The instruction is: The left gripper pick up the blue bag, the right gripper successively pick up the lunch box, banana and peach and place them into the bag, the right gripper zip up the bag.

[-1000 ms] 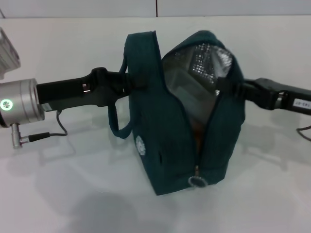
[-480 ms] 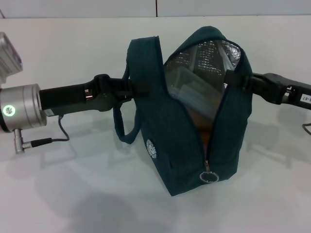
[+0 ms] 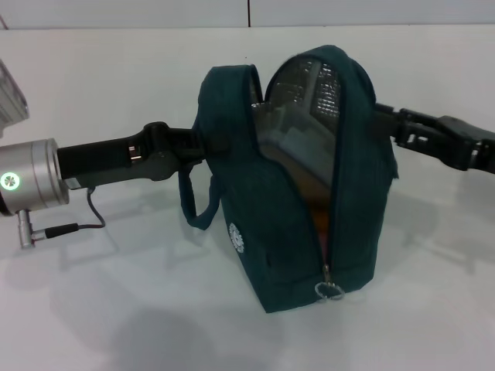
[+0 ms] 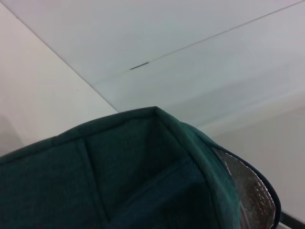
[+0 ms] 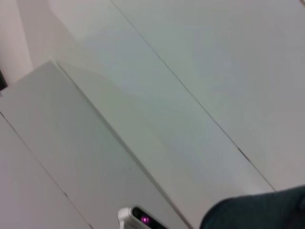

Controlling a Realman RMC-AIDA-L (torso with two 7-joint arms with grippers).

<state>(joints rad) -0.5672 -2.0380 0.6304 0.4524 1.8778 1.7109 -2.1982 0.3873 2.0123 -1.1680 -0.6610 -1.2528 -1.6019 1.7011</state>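
The blue bag point(image 3: 286, 224) stands upright at the middle of the table, its mouth partly open and its silver lining point(image 3: 313, 85) showing. The zipper's ring pull point(image 3: 329, 291) hangs low on the front. My left gripper point(image 3: 207, 143) reaches in from the left and is shut on the bag's left side by the handle point(image 3: 197, 205). My right gripper point(image 3: 380, 122) is against the bag's upper right side. The clear lunch box point(image 3: 288, 147) leans inside. An orange-yellow sliver point(image 3: 317, 193) below it may be the banana. The peach is hidden. The left wrist view is half filled by the bag's fabric point(image 4: 119, 181).
The white table point(image 3: 116, 309) spreads around the bag, with a wall seam at the back. A cable point(image 3: 89, 212) hangs under my left arm. The right wrist view shows a white device with a pink light point(image 5: 138, 217) and a corner of the bag point(image 5: 259, 210).
The bag shifted right, then its right side swung up and leftward, so the mouth is narrower. The right gripper opened a little and moved right. The ring pull swung with the bag.
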